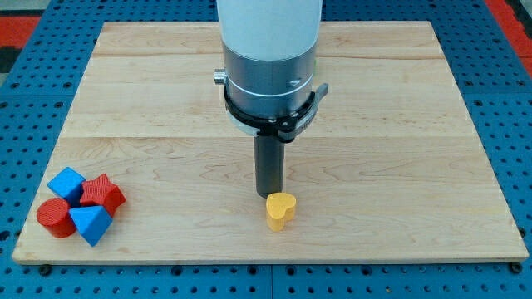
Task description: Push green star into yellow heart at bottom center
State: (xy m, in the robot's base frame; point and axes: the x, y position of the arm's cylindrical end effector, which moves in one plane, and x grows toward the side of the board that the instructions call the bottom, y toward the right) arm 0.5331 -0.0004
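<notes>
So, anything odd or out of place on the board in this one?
Yes: no green star shows anywhere, though the arm may hide it. My tip stands just behind the yellow heart. Four red and blue blocks huddle at the bottom left.

Wooden board (pixel 166 100): yellow heart (pixel 280 210) bottom centre; blue, red blocks (pixel 79 206) bottom left.

I count five blocks on the bench (pixel 166 100): one yellow heart (pixel 280 210), two blue blocks, a cube (pixel 66 182) and a triangular one (pixel 90 223), and two red blocks, a star-like one (pixel 103 194) and a cylinder (pixel 54 218). I see one rod.
</notes>
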